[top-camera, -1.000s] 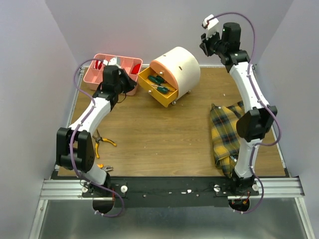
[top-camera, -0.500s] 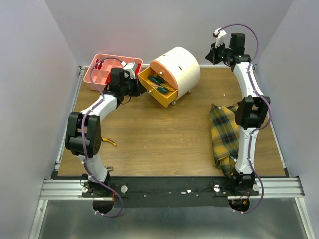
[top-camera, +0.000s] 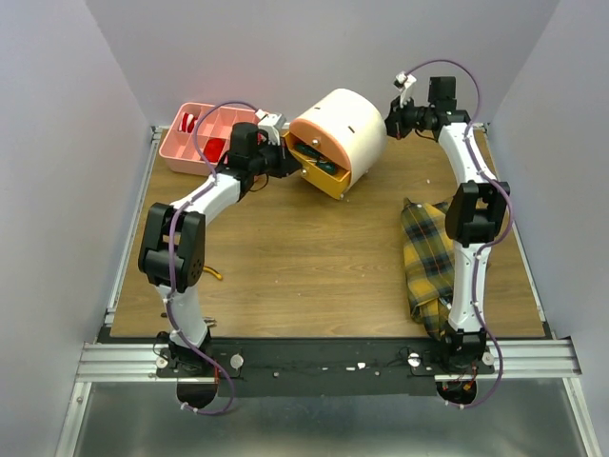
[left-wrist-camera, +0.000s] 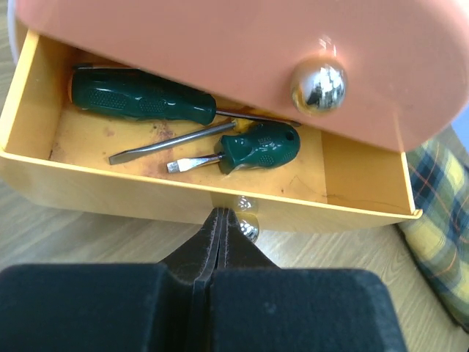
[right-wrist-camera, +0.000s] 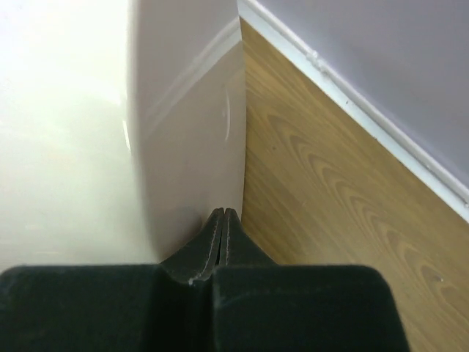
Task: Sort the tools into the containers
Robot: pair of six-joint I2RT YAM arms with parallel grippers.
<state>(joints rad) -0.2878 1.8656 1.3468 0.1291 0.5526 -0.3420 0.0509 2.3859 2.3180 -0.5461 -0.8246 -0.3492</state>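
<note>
The cream drawer unit (top-camera: 347, 124) sits upper centre on the counter (top-camera: 304, 267), its yellow drawer (left-wrist-camera: 88, 180) open, holding two green screwdrivers (left-wrist-camera: 139, 97). The left hand (left-wrist-camera: 220, 218), fingers shut on nothing, touches the drawer front beside a small knob (left-wrist-camera: 248, 229). The right hand (right-wrist-camera: 224, 218), also closed, meets the unit's cream back. The pink tray (top-camera: 177, 156) lies upper left.

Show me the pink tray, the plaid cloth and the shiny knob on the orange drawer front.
pink tray (top-camera: 186, 160): top view, on its near wall, toward the left.
plaid cloth (top-camera: 430, 257): top view, middle of the fabric.
shiny knob (left-wrist-camera: 318, 86): left wrist view, centre of the ball.
</note>
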